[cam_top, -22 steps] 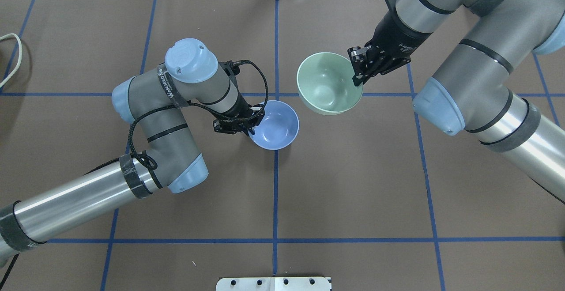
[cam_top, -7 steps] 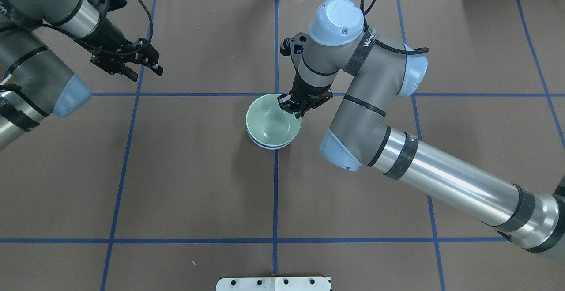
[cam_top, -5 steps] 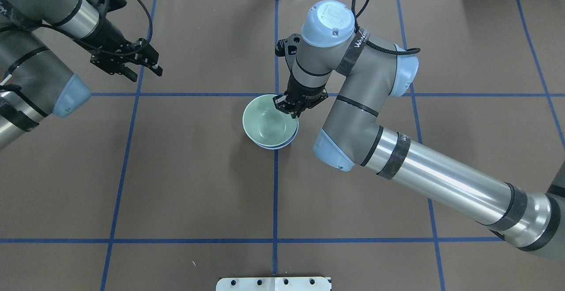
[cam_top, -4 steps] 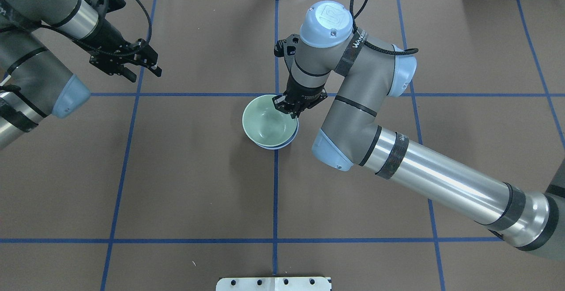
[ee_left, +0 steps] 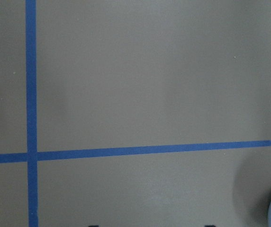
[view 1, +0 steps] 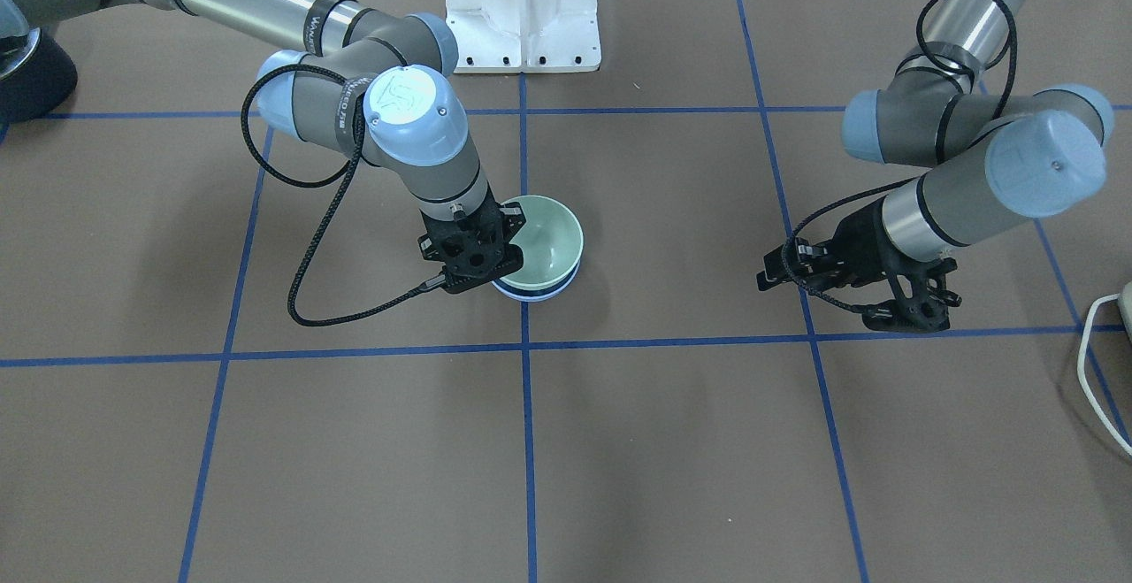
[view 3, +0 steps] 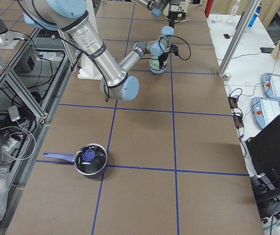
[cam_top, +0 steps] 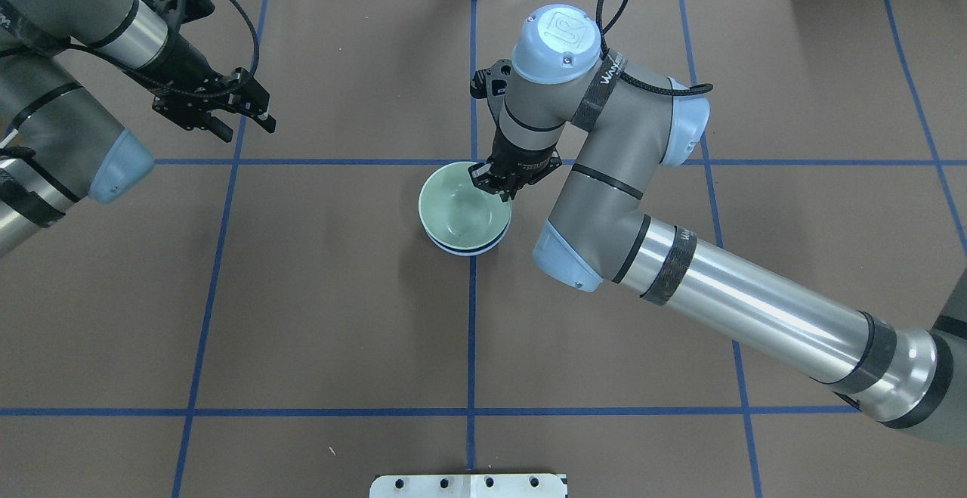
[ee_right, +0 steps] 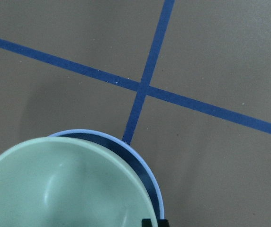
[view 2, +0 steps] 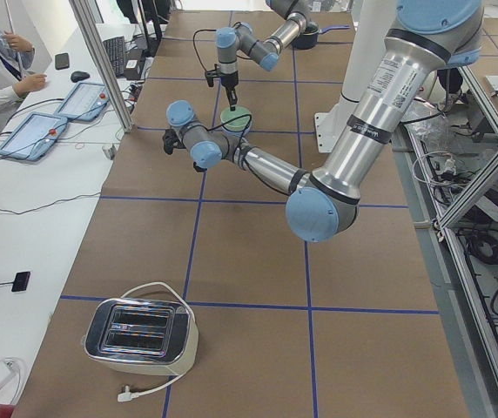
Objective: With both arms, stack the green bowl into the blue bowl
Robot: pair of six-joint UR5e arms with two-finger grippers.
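green bowl [cam_top: 457, 207] is held just over blue bowl [cam_top: 462, 250] at centre of overhead frame, looks slightly off-centre. right gripper [cam_top: 505, 183] clamped on green rim, upper-right side, so it's the nearer arm. left gripper [cam_top: 248, 129] jaws spread, empty, upper left, well apart

We can read just one word. White letters on the black strap [cam_top: 604, 81] around the right arm [cam_top: 755, 317] look like "WANJEED". The same white letters sit on a black band [cam_top: 678, 245] nearer along that arm, too small to read fully. The round blue cap [cam_top: 557, 32] has a raised sign we cannot read.
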